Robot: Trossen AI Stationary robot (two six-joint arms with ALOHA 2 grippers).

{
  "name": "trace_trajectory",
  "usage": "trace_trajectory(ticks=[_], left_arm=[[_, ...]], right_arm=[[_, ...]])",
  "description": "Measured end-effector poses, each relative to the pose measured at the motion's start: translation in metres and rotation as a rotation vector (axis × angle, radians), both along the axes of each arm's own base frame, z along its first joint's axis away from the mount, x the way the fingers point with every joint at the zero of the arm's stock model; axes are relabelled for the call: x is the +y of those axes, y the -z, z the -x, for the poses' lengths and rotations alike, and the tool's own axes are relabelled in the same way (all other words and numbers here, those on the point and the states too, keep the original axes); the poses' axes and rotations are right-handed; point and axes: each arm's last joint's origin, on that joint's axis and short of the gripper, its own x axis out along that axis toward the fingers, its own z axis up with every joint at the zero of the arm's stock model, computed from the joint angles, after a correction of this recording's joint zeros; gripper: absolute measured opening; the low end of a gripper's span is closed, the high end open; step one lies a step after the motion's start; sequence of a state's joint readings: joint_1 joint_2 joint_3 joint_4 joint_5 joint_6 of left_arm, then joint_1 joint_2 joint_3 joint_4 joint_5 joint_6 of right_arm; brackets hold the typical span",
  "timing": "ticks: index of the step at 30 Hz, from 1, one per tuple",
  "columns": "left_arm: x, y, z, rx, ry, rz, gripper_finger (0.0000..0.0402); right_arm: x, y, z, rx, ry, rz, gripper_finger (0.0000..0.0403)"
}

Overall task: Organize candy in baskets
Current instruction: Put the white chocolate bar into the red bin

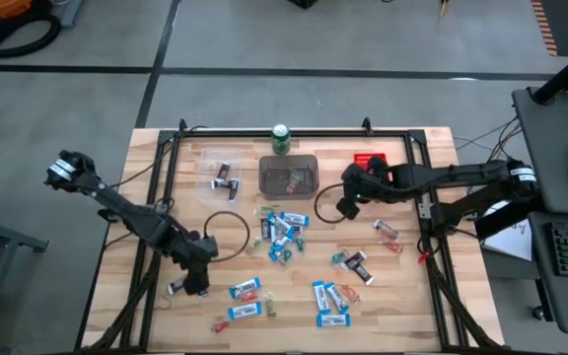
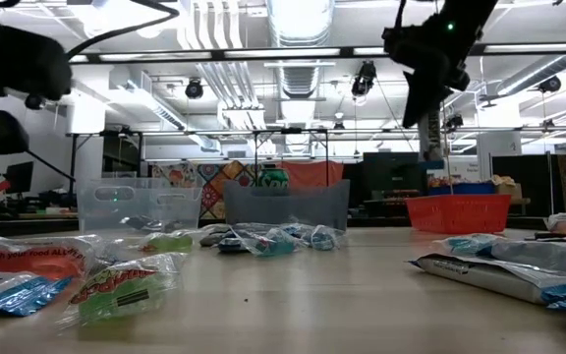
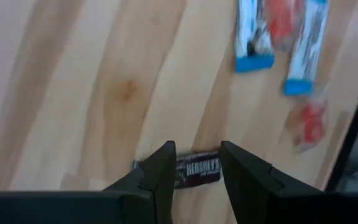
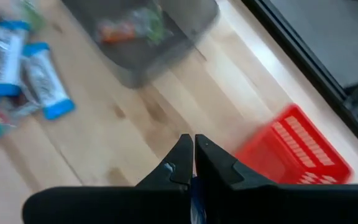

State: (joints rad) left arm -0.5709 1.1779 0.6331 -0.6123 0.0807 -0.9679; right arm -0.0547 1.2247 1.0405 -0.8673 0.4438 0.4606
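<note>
Left gripper [image 3: 197, 171] low at the near-left of the wooden table [image 1: 412, 296], fingers partly open above a dark brown Hershey's mini bar [image 3: 197, 170] across its long axis. Right gripper [image 4: 193, 163] pressed together near the red slotted basket [image 4: 297, 149].

Wrapped candy [image 1: 286, 237] lies scattered mid-table. At the far side stand the clear basket [image 1: 221, 174], grey basket [image 1: 289, 176] and red basket [image 1: 367, 162].

Three baskets stand near the green can [image 1: 281, 138]: one clear [image 1: 222, 175], one grey [image 1: 288, 176], one red [image 1: 369, 163].
</note>
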Motion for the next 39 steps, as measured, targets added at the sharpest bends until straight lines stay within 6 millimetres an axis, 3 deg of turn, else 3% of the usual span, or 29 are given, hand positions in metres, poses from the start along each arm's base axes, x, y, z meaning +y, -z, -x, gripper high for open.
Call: trace_trajectory(ticks=[10, 25, 39], left_arm=[[-0.019, 0.019, -0.014, -0.029, 0.065, -0.048, 0.0111], [-0.019, 0.026, -0.016, -0.030, 0.061, -0.094, 0.0111], [-0.019, 0.026, -0.016, -0.031, 0.061, -0.096, 0.0111]], right_arm=[[-0.027, 0.003, 0.011, 0.086, 0.104, -0.003, 0.0009], [-0.071, 0.012, 0.029, 0.132, 0.276, -0.009, 0.0009], [-0.080, 0.014, 0.033, 0.137, 0.302, -0.007, 0.0009]])
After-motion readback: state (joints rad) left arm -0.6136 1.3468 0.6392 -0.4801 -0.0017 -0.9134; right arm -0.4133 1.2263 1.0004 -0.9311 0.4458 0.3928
